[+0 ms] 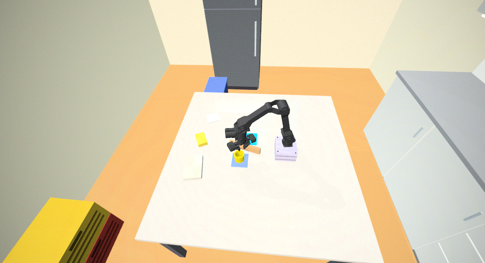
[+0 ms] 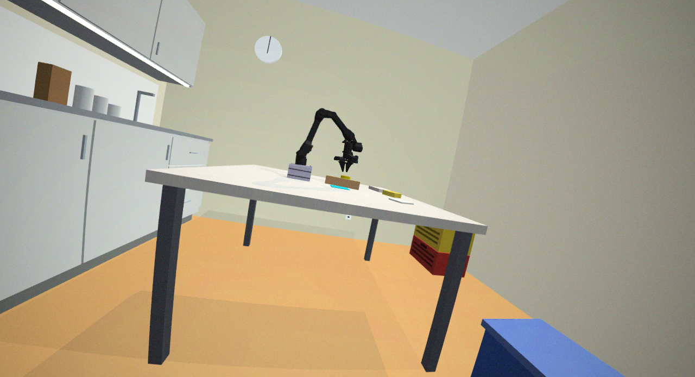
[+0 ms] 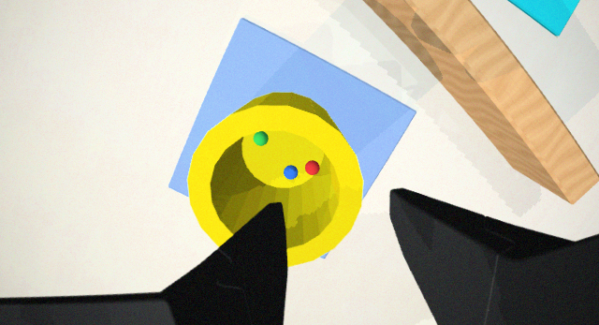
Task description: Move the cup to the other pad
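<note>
The yellow cup (image 1: 239,158) (image 2: 345,177) (image 3: 276,161) stands upright on the blue pad (image 1: 234,164) (image 3: 253,67). A green marble (image 3: 260,138), a blue marble (image 3: 290,171) and a red marble (image 3: 312,167) lie inside on its bottom. The cyan pad (image 1: 254,139) (image 2: 339,187) (image 3: 547,7) has nothing on it that I can see; the arm hides part of it in the top view. My gripper (image 1: 242,149) (image 2: 345,170) (image 3: 337,209) points down above the cup, partly open and empty. In the wrist view one finger overlaps the cup's opening and the other is beyond its rim.
A long wooden block (image 1: 253,149) (image 2: 335,180) (image 3: 505,91) stands between the two pads. A yellow block (image 1: 201,139) (image 2: 391,194), a cream book (image 1: 193,168) and a thin white piece (image 1: 213,117) lie to the left in the top view. The arm stands on a lilac base (image 1: 285,154) (image 2: 299,172).
</note>
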`<state>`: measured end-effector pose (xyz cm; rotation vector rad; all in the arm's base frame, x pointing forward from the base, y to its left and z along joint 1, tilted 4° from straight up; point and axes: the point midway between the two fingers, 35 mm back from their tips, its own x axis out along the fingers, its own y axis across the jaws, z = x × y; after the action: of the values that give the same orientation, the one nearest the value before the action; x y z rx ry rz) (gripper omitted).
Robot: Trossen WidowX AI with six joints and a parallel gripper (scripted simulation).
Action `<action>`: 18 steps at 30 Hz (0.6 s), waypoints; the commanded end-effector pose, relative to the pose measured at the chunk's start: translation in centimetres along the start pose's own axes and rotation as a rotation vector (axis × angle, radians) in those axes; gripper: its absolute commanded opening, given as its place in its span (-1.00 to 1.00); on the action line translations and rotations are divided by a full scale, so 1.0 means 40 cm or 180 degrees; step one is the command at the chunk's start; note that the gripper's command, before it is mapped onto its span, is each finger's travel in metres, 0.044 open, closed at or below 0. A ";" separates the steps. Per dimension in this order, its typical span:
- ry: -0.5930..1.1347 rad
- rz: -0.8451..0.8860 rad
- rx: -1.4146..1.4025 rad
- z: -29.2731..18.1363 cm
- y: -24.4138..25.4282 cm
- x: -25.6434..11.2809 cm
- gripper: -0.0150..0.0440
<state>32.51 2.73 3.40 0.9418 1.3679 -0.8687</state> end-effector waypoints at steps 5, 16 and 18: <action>0.0075 -0.0174 0.0180 -0.015 -0.015 0.008 0.07; 0.0075 -0.0174 0.0180 -0.015 -0.015 0.043 0.07; 0.0075 -0.0174 0.0180 -0.015 -0.015 0.051 0.07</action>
<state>31.94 3.03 2.09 0.9625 1.3952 -0.9396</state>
